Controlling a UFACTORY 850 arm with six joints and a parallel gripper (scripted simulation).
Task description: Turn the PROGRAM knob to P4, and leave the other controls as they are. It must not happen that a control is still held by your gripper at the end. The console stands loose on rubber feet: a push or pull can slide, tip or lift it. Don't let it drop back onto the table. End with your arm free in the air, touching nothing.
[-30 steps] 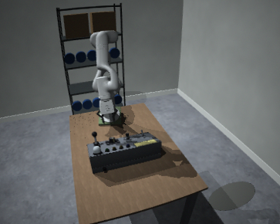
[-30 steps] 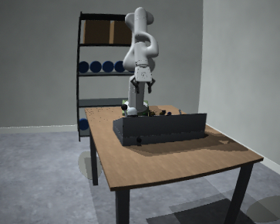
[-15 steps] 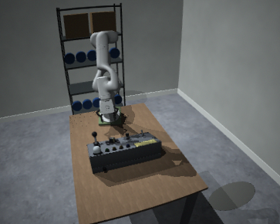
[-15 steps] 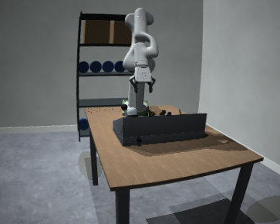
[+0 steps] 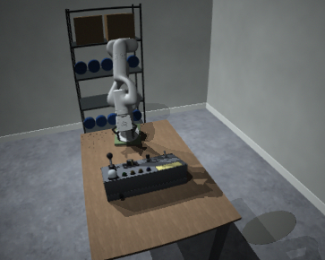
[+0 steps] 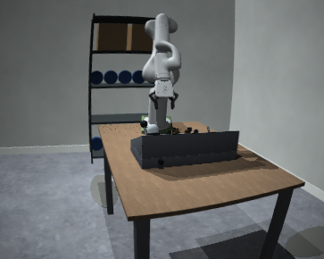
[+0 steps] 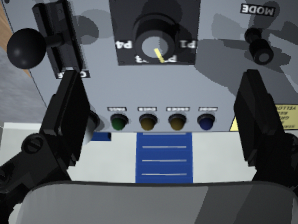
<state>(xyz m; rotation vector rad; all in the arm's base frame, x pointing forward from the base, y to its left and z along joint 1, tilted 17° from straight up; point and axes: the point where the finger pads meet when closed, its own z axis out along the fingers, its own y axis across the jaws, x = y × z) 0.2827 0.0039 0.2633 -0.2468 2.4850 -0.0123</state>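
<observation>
Your black two-fingered tool (image 5: 126,134) (image 6: 163,103) (image 7: 161,87) is spread wide with nothing between its fingers, above and short of the grey box-shaped console (image 5: 146,185) (image 6: 190,149) (image 7: 155,90) on the brown wooden bench (image 5: 168,233) (image 6: 212,192).

In the wrist view, the round black PROGRAM knob with its grey cap and yellow pointer (image 7: 154,46) sits on a dark square plate near the upper edge, beyond the fingertips. The pointer appears to aim at P2, though that label is partly covered.

The step now, as I judge it, is lining up. Bring the tool over the knob's centre before lowering, keeping clear of the black ball-ended lever (image 5: 109,156) (image 6: 144,123) (image 7: 26,48) and the black MODE switch (image 7: 259,50). Close evenly on both sides, then twist about the knob's own axis through P3 to P4, without sideways push or lift, since the console could slide or tip.

Lettering appears upside down: P1, P4, a partial P3, and MODE. Small tags top the green, two amber and blue round lamps (image 7: 206,121); I cannot read them surely. No brand is legible.
</observation>
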